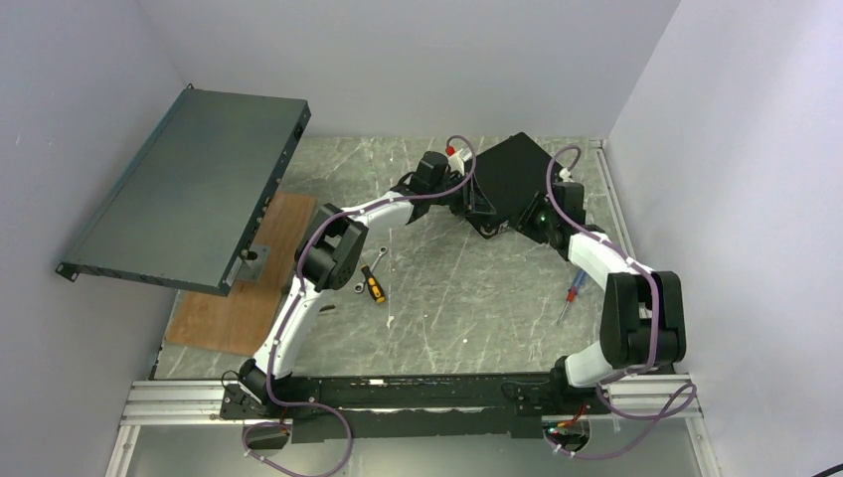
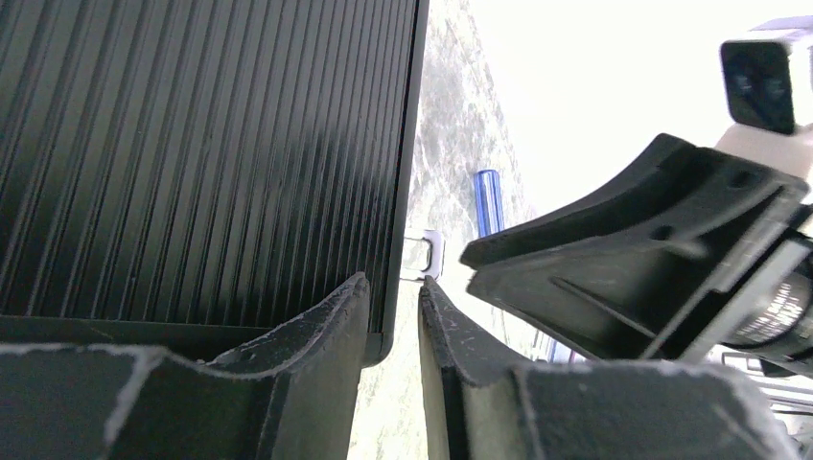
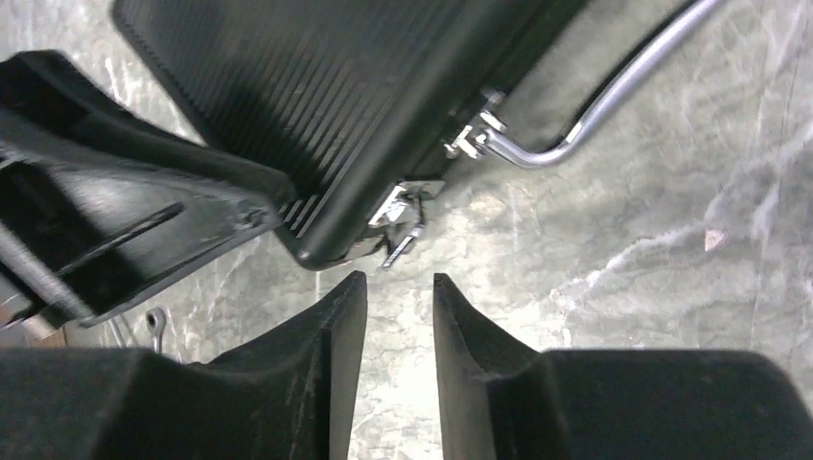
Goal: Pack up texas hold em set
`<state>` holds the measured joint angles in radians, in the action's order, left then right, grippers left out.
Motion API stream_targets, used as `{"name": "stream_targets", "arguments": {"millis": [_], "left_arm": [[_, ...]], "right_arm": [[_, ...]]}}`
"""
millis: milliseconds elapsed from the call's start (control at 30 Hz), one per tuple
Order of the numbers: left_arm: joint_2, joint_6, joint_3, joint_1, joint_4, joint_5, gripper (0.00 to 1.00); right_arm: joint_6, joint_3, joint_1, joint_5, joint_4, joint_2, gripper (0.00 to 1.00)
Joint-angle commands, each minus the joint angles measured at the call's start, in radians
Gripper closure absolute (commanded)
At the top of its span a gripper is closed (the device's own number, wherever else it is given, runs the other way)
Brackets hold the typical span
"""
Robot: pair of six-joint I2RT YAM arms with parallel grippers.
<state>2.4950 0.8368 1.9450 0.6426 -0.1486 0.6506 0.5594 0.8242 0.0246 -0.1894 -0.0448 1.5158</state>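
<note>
At the far middle of the table [image 1: 447, 298], the closed black briefcase [image 1: 517, 177] lies flat, while the left claw [image 2: 395, 287] and right claw [image 3: 400, 283] hover slightly parted and empty beside its near corner, seemingly placed to fasten its silver latch [image 3: 403, 206].

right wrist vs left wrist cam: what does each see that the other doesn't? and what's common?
Right wrist only: the curved silver metal handle of the small black ribbed briefcase. Left wrist only: a blue translucent tool handle on the grey marble table, past the briefcase's edge. Both: the briefcase's ribbed face, plus the left gripper and right gripper, each slightly open, empty and close to a briefcase corner.
</note>
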Motion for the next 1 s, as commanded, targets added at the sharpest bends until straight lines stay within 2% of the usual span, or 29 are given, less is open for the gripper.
{"name": "stream_targets", "arguments": {"millis": [0,200,367,600,867,967], "left_arm": [[0.059,-0.043,-0.055,-0.016,0.199,-0.066,0.66],[0.053,-0.043,-0.064,-0.017,0.192,-0.065,0.66],[0.053,-0.043,-0.066,-0.017,0.186,-0.064,0.66],[0.054,-0.047,-0.068,-0.018,0.183,-0.059,0.66],[0.048,-0.048,-0.078,-0.02,0.18,-0.055,0.66],[0.046,-0.044,-0.084,-0.022,0.18,-0.055,0.66]], "right_arm": [[-0.027,0.038,0.01,0.009,-0.008,-0.033,0.63],[-0.046,0.064,0.017,-0.015,0.038,0.065,0.63],[-0.054,0.076,0.018,0.006,0.055,0.13,0.7],[-0.017,0.003,0.015,0.066,0.056,0.11,0.78],[0.057,-0.045,-0.061,-0.004,0.105,0.155,0.78],[0.091,-0.068,-0.077,-0.069,0.132,0.171,0.65]]}}
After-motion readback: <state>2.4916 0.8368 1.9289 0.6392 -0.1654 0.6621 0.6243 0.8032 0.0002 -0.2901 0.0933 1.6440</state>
